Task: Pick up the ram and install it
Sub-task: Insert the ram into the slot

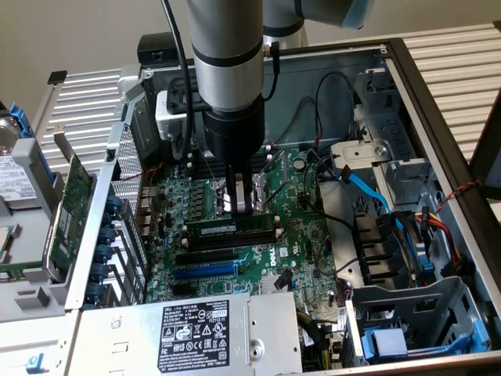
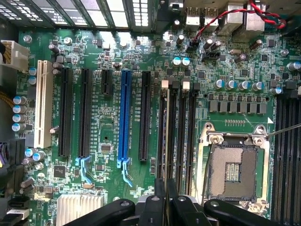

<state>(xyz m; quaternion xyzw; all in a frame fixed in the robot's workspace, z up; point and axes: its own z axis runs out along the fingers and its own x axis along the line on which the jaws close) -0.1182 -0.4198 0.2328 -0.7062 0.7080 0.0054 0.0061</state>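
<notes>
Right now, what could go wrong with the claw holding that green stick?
The ram sits edge-on among the black memory slots; if it's tilted or off its slot, pushing could bend it. The claw is close to the bare CPU socket; a slip could hurt its tiny pins.

Item: ram (image 1: 232,228), long thin green stick w/ white label, black chips.
Pose: upright on its long edge (edge-on in wrist view).
Loc: in black mem slot (image 1: 235,237) on mobo (image 1: 266,254), near CPU socket (image 2: 233,172).

Soft even light w/ glare thru grille (image 2: 117,12)
</notes>
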